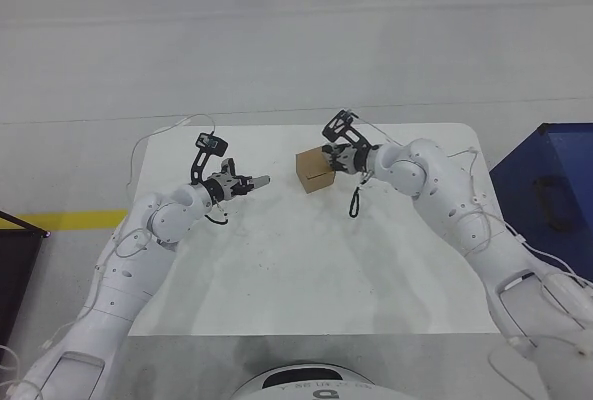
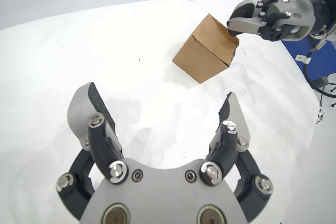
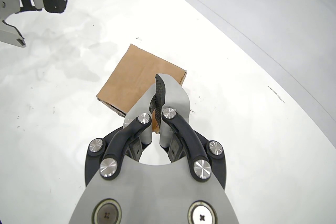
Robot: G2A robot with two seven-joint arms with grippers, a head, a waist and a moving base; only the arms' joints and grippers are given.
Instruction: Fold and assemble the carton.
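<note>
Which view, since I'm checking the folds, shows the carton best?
Left wrist view: the carton shows three faces, the right gripper closed at one edge. In the right wrist view that gripper covers part of it; the top view looks down on it.

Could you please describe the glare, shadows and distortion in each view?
Left wrist view: the lens bows the table edge; white glare surrounds the carton. Right wrist view: soft shadows mottle the table near the carton. Top view: even light.
</note>
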